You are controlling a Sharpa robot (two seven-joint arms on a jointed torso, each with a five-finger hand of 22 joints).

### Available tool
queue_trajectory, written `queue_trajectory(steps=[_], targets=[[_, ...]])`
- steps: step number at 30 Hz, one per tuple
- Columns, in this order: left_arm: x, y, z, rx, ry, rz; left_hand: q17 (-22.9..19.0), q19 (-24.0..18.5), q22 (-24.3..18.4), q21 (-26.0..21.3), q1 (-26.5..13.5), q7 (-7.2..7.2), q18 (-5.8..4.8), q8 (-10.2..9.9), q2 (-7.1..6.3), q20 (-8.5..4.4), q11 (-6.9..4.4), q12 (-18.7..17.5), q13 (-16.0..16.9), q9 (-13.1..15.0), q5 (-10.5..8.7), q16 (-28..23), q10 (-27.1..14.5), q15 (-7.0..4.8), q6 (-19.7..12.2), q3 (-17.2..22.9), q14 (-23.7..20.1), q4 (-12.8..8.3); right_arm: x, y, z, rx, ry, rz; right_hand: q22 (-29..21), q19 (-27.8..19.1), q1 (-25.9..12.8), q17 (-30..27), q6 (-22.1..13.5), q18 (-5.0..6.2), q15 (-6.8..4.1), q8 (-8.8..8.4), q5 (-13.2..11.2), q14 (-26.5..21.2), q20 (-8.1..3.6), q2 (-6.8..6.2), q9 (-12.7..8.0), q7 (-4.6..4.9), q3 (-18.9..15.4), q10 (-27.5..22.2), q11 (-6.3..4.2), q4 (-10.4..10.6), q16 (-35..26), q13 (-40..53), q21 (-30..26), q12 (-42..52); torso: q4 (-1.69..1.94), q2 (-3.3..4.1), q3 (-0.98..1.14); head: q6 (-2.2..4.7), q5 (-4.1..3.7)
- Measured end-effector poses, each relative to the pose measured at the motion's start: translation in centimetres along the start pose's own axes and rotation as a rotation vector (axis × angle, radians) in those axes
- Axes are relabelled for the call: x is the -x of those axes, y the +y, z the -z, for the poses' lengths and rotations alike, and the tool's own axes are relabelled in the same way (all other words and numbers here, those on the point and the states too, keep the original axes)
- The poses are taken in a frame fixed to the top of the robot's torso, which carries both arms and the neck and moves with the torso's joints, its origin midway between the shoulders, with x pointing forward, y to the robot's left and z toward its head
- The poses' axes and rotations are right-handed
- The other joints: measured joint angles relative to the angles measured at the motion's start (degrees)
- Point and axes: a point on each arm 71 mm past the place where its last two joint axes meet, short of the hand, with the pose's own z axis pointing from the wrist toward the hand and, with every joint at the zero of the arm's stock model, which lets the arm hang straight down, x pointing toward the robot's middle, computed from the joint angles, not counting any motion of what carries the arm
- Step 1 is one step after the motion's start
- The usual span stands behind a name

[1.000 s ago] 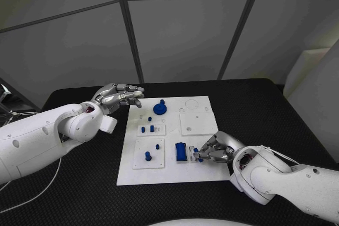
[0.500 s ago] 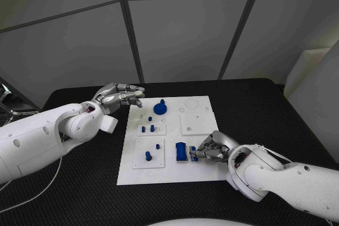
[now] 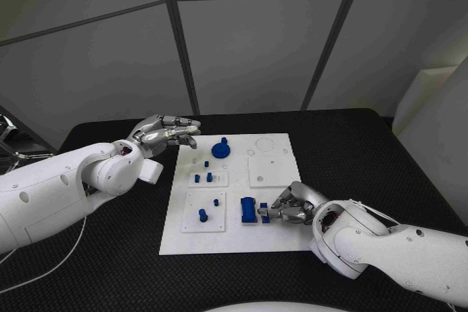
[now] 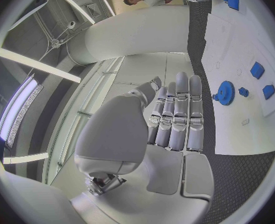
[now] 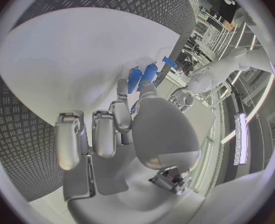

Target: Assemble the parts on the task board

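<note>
Head view: the white board (image 3: 278, 239) lies at the centre of the black table (image 3: 380, 149), carrying small blue parts. A gear (image 3: 221, 149) stands at the board's 12 o'clock, small pegs (image 3: 203, 177) just below it, and a block (image 3: 249, 210) toward 5 o'clock. The right hand (image 3: 293, 207) rests at the board's 4 o'clock edge, fingertips against a small blue piece (image 3: 264, 213) just beside the block, probably to seat it; whether it pinches or merely presses the piece cannot be told. The left hand (image 3: 164, 131) hovers off the board's 10 o'clock corner, fingers loosely curled and empty, apparently waiting clear of the work.

Left wrist view: the left hand's fingers (image 4: 176, 115) lie side by side, holding nothing, with the gear (image 4: 226, 92) near.

Right wrist view: the right hand's fingers (image 5: 121, 115) reach onto the board toward two blue parts (image 5: 141, 76).
</note>
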Motion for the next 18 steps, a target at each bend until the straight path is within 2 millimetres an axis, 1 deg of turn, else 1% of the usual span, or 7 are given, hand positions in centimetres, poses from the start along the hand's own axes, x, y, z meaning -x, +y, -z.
queue_trajectory(steps=[2,3,7,11,14,15,18], targets=[[-0.01,0.00,0.00,0.000,0.000,0.000,0.00,0.00,0.00,0.00,0.00,0.00,0.00,0.00,0.00,0.00,0.00,0.00,0.00,0.00,0.00,0.00,0.00,0.00,0.00,0.00,0.00,0.00,-0.01,0.02,0.00,0.001,0.000,0.001,0.00,0.00,-2.10,0.00,0.10,0.00,-0.01,0.01,-3.05,0.00,0.00,-0.99,0.33,0.10,0.28,0.51,-0.50,0.40,0.00,0.14,0.00,0.43,0.00,-0.01,0.00,0.01,-0.02],[-0.01,0.01,-0.01,0.001,0.001,0.000,0.00,0.00,0.00,0.00,0.00,0.00,0.00,0.00,0.00,0.00,0.00,0.00,0.00,0.00,0.00,0.00,0.00,0.00,0.00,0.00,0.00,0.00,-0.01,0.04,0.01,0.002,0.000,0.001,0.00,0.00,-2.92,0.00,0.10,0.00,-0.01,0.01,-4.10,0.00,0.00,-1.69,0.48,0.11,0.84,0.50,-0.49,0.46,0.00,0.18,0.00,0.32,0.00,-0.01,0.00,0.01,-0.02],[0.00,0.02,-0.01,0.001,0.001,0.000,0.00,0.00,0.00,0.00,0.00,0.00,0.00,0.00,0.00,0.00,0.00,0.00,0.00,0.00,0.00,0.00,0.00,0.00,0.00,0.00,0.00,0.00,0.01,0.09,0.03,0.006,-0.002,0.003,0.00,0.00,-5.79,0.00,0.11,0.00,-0.01,0.01,-6.86,0.00,0.00,-3.80,0.93,0.11,3.25,0.29,-0.28,0.57,0.00,0.16,0.00,0.19,0.00,-0.02,0.01,0.09,-0.03],[0.00,0.02,-0.02,0.002,0.001,0.000,0.00,0.00,0.00,0.00,0.00,0.00,0.00,0.00,0.00,0.00,0.00,0.00,0.00,0.00,0.00,0.00,0.00,0.00,0.00,0.00,0.00,0.00,0.09,0.08,0.12,0.010,-0.004,0.006,0.00,0.00,-6.43,-0.01,0.09,0.00,-0.01,0.00,-7.26,-0.01,0.00,-4.44,1.06,0.10,4.07,0.29,-0.28,0.53,0.00,0.16,0.00,0.19,0.00,-0.02,0.01,0.15,-0.03],[0.01,0.03,-0.02,0.003,0.001,0.000,0.00,0.00,-0.03,0.00,0.00,0.00,0.00,0.00,0.00,0.00,0.00,0.00,0.00,0.00,0.00,0.00,0.00,0.00,0.00,0.00,0.00,0.00,0.23,-0.07,0.22,0.012,-0.008,0.011,0.00,0.00,-6.44,-0.01,0.09,0.00,-0.01,0.00,-7.26,-0.01,0.00,-4.45,1.24,0.09,4.72,0.29,-0.29,0.46,0.00,0.16,0.00,0.19,0.00,-0.02,0.01,0.20,-0.03],[0.02,0.03,-0.02,0.003,0.001,0.000,0.00,0.00,-0.05,0.00,0.00,0.00,0.00,0.00,0.00,0.00,0.00,0.00,0.00,0.00,0.00,0.00,0.00,0.00,0.00,0.00,0.00,0.00,0.33,-0.20,0.25,0.011,-0.011,0.014,0.00,0.00,-6.17,-0.01,0.27,0.01,-0.01,0.00,-7.46,0.00,0.00,-4.26,1.32,-0.09,5.32,0.29,-0.29,0.29,0.00,0.16,0.00,0.19,0.00,-0.02,0.02,0.20,-0.03],[0.03,0.04,-0.01,0.003,0.001,0.000,0.00,0.00,-0.05,0.00,0.00,0.00,0.00,0.00,0.00,0.00,0.00,0.00,0.00,0.00,0.00,0.00,0.00,0.00,0.00,0.00,0.00,0.00,0.58,-0.53,0.31,0.008,-0.015,0.022,0.00,0.00,-2.63,-0.01,0.28,0.01,-0.01,-0.15,-7.97,-0.01,0.00,-3.94,1.68,-0.11,6.48,0.29,-0.29,-0.63,0.00,0.16,0.00,0.19,0.00,-0.03,0.02,0.20,-0.03]])
